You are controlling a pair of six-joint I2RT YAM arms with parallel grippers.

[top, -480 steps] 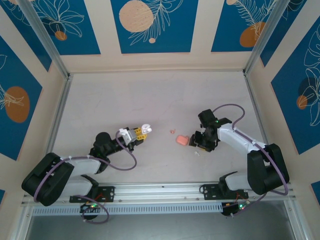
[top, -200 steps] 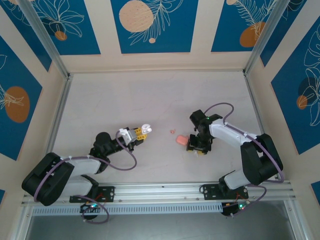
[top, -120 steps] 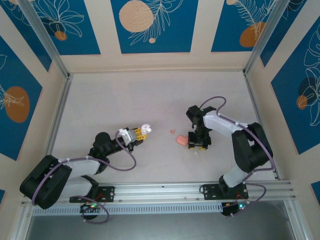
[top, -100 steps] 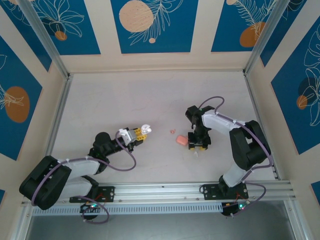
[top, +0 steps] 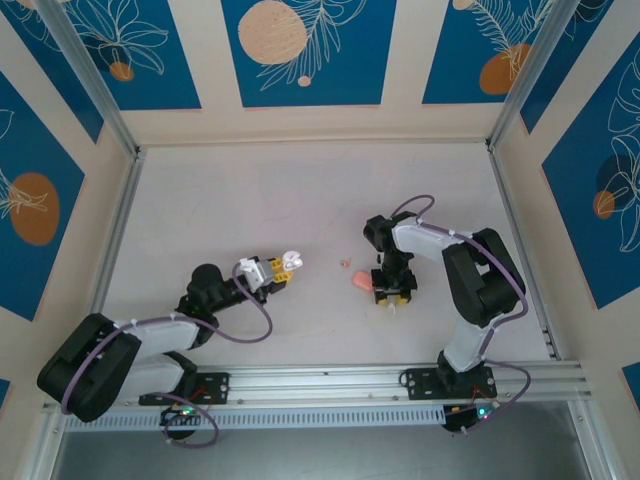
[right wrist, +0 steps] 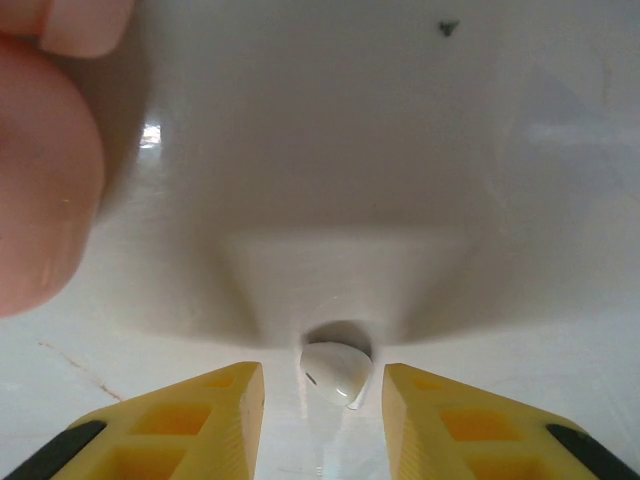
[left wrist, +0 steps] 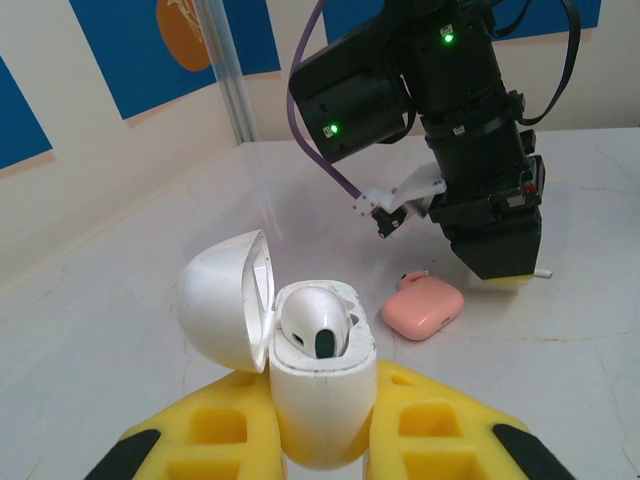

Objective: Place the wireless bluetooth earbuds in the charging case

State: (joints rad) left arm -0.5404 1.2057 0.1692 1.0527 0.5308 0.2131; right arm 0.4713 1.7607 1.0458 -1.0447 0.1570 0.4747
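Observation:
My left gripper is shut on a white charging case whose lid hangs open to the left. One white earbud sits in it. A second white earbud lies on the table. My right gripper points down over that earbud, open, with a yellow finger on each side and a small gap to each. A closed salmon-pink case lies just left of the right gripper.
A tiny pink bud lies on the table a little beyond the pink case. The table is pale and walled, with metal rails on the left, right and near sides.
The right gripper has turned to stand upright over the loose white earbud beside the pink case, and its jaws have narrowed. The left gripper and its case have not moved.

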